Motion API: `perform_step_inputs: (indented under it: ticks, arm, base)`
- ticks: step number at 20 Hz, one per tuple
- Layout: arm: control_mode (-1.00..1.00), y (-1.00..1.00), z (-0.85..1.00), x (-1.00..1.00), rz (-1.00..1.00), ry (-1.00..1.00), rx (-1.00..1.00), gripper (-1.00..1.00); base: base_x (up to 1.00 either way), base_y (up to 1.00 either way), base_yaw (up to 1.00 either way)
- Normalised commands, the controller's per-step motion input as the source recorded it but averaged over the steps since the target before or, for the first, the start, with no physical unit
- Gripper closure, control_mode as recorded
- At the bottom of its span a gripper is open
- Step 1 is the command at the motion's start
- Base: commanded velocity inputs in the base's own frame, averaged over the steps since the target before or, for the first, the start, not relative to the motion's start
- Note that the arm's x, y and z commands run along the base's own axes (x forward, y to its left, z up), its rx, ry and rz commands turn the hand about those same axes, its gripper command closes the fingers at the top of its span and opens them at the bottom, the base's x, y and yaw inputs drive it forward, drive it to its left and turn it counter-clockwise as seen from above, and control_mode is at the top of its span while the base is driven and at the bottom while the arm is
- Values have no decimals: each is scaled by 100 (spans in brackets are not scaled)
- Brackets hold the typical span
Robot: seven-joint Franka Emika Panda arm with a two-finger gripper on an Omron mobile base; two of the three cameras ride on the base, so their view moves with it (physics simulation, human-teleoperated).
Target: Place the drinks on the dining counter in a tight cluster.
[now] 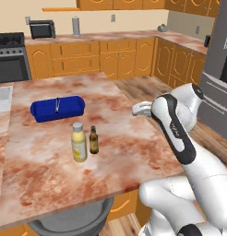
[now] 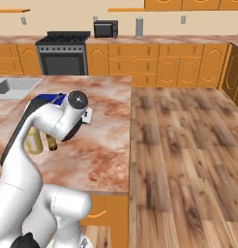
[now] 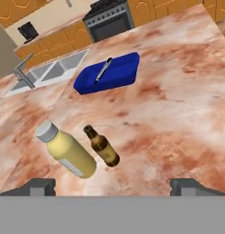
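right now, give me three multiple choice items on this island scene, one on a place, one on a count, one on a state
1. Where does the brown bottle stand?
A. beside the yellow bottle
B. on top of the blue box
C. in the sink

2. How many bottles stand on the island?
A. one
B. two
C. four

3. What state is the pincer in?
A. shut on the yellow bottle
B. shut on the brown bottle
C. open, holding nothing

Answers:
1. A, since the two stand upright next to each other on the stone, in front of the box.
2. B, since the left base view and hand view show a yellow one and a brown one.
3. C, since in the hand view the fingertips sit wide apart with nothing between them.
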Motion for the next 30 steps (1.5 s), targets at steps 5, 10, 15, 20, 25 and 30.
perform_step_inputs:
  ticks: [5, 10, 15, 20, 25, 30]
  arm:
    - [-100, 8, 75, -100, -8, -8, -22, -100]
    - [-100, 7, 60, -100, -2, -10, -23, -100]
    - [-100, 0, 81, -100, -2, -11, -11, -100]
    - [-100, 5, 70, -98, -4, -8, 0, -100]
    - [-100, 0, 1, 0, 0, 0, 0, -100]
    - [100, -2, 0, -23, -2, 0, 0, -100]
  base:
    - [0, 0, 0]
    - [0, 0, 0]
    - [0, 0, 0]
    - [0, 0, 0]
    - [0, 0, 0]
    - [-16, -7, -3]
